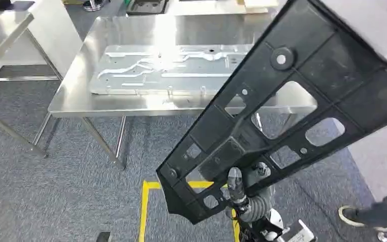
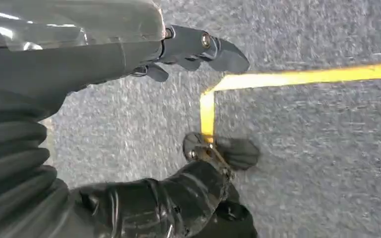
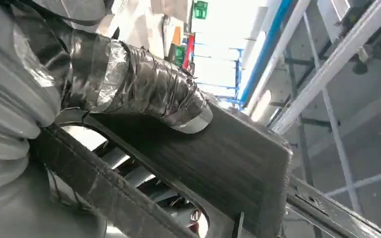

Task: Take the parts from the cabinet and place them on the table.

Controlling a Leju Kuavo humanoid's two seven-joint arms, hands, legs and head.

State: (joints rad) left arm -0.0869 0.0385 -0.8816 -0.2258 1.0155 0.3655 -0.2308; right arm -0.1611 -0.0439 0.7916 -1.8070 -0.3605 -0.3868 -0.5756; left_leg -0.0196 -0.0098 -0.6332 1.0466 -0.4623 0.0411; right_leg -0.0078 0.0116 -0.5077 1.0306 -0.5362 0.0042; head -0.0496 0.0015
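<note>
The right hand (image 1: 239, 194) grips a long black plastic panel (image 1: 292, 116) near its lower end, low in the head view. The panel is flat, ribbed and pierced by several cut-out windows, and it is held off the floor, tilted so that it runs from the hand up toward the upper right corner of the head view. Its upper part crosses in front of the right end of the steel tabletop (image 1: 80, 96) without resting on it.

In the right wrist view the taped thumb (image 3: 144, 94) presses flat on the black panel (image 3: 228, 163), with the ceiling beams and lights behind it. The fingers on the panel's other face are hidden.

On the tabletop lies a large flat silver sheet-metal part (image 1: 166, 70) with pressed ribs and small holes, lengthwise along the top. The tabletop stands on slanted steel legs over grey carpet (image 1: 55, 191). A yellow tape line (image 1: 146, 212) marks a corner on the carpet just beside the panel's lower end. A second steel table (image 1: 2, 30) stands at the left edge, and a person's shoe (image 1: 352, 216) shows at the lower right.

The left hand (image 2: 178, 54) hangs over the carpet and holds nothing; its dark fingers (image 2: 218, 49) are slightly curled and apart. Below it the yellow tape line (image 2: 297, 77) bends at a right angle.
</note>
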